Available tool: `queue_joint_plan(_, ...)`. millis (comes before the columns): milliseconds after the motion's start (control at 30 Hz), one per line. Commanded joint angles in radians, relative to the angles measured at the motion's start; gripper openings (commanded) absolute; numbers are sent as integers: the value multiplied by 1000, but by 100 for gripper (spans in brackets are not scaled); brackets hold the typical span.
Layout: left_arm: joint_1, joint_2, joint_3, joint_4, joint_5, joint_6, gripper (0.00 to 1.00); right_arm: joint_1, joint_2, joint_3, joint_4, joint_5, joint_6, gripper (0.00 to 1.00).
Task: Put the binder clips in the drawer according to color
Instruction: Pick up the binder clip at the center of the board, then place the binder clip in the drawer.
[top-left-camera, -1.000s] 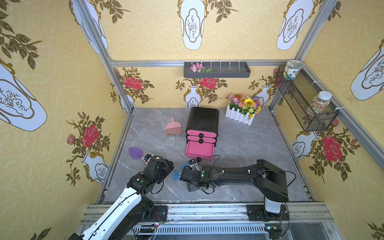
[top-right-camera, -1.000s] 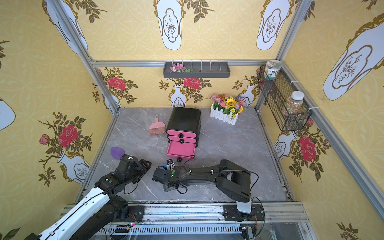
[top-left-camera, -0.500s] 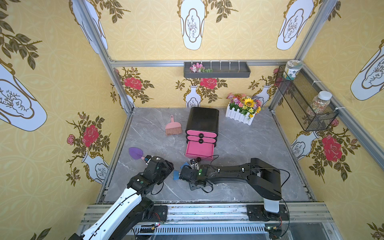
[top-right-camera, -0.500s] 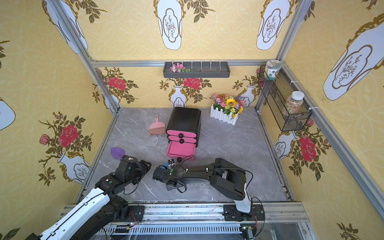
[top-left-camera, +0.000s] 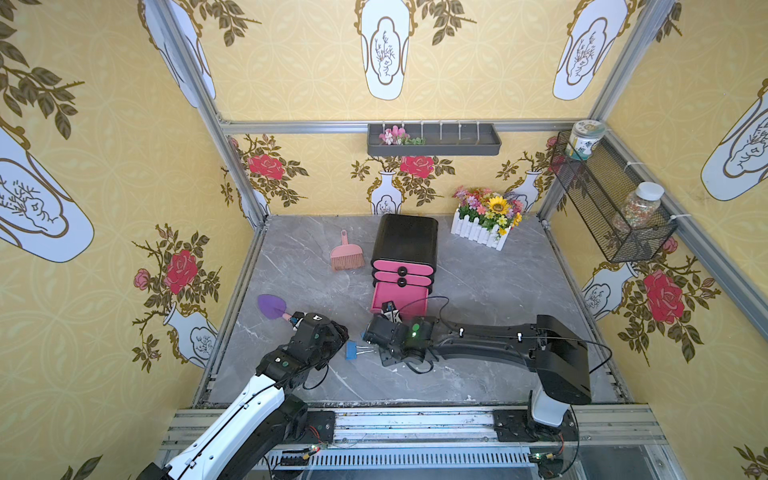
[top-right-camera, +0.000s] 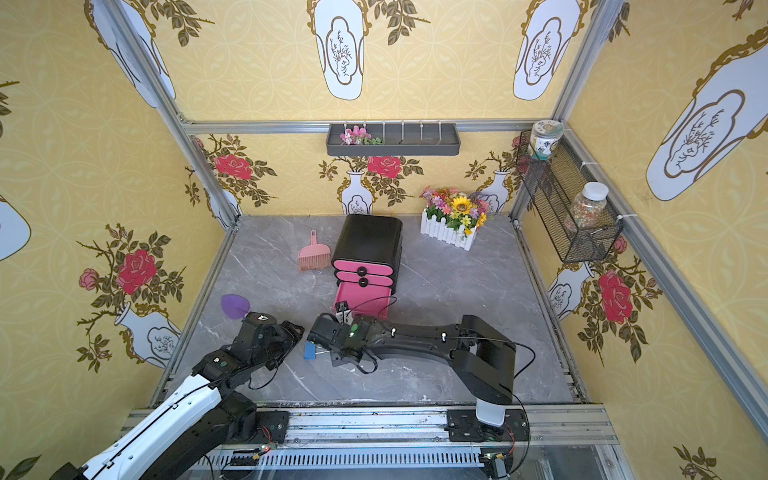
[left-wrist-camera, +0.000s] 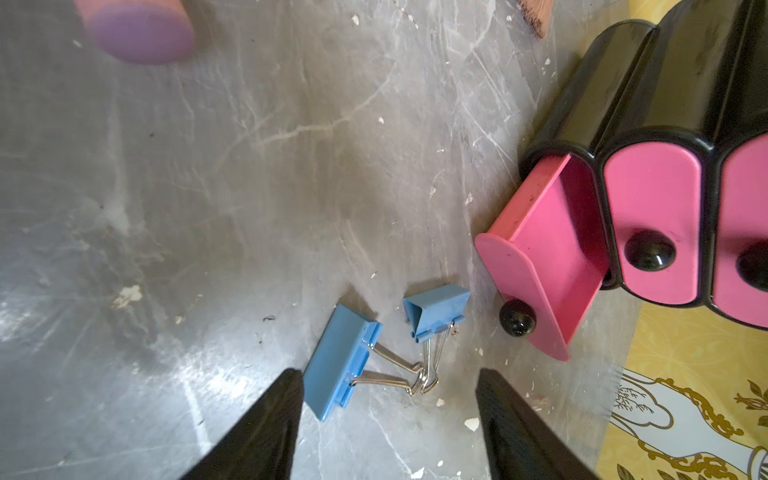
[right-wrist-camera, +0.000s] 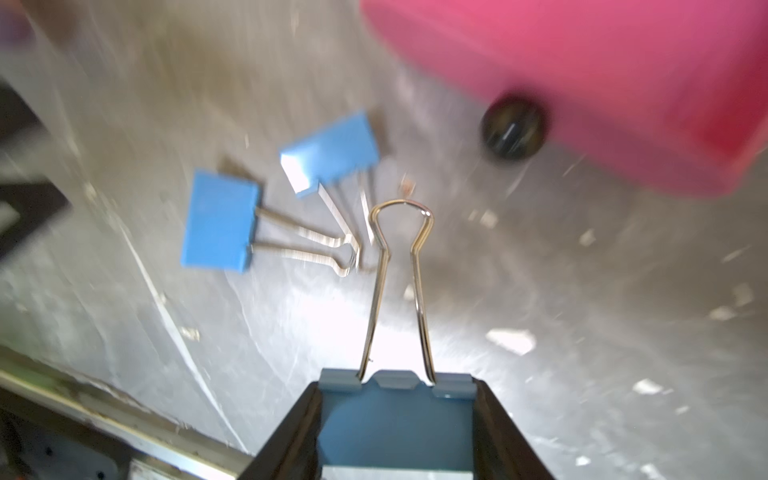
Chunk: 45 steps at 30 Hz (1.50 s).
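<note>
Your right gripper (right-wrist-camera: 397, 386) held one blue binder clip (right-wrist-camera: 395, 424) by its body; two more clips (left-wrist-camera: 340, 361) lay beside the open drawer (left-wrist-camera: 552, 249). Your left gripper (left-wrist-camera: 386, 374) stood open, empty. Next: release it inside that apparently empty drawer.

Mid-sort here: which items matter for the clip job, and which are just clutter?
Job: held clip, loose clips, open drawer, cabinet.
Clutter: brush, purple scoop, flowers, jars, wall tray.
</note>
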Motion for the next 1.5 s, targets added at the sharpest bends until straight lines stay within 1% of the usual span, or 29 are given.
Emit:
queue_joint_plan(0,2,18,-6,19,15,9,72,-75,-16,17,-14,9,-108,43)
queue_joint_plan(167,2,27,-12,24,22,7,73,-197,42,86,16,-34,-218,43)
queue_joint_plan(267,1,24,-17,24,26,1,73,-234,94,135,31,-60,-248,43)
queue_joint_plan(433,2,17,-22,19,28,-1,73,-251,160,195,55,-94,-257,44)
queue_joint_plan(667,2,16,-24,10,32,2,73,-267,225,243,78,-100,-256,45)
queue_joint_plan(933,2,7,-36,9,36,-5,73,-284,266,284,80,-89,-264,47)
queue_joint_plan(1000,2,4,-39,9,38,-8,73,-288,272,293,85,-92,-261,49)
queue_joint_plan(1167,2,-2,-40,4,39,-11,73,-283,269,297,87,-89,-263,64)
queue_joint_plan(1233,2,-4,-40,0,36,-11,73,-277,254,283,92,-80,-268,68)
queue_joint_plan(1367,2,2,-42,-1,37,-13,73,-262,219,262,96,-75,-279,72)
queue_joint_plan(1467,2,18,-49,4,53,-20,73,-229,187,240,116,-81,-315,73)
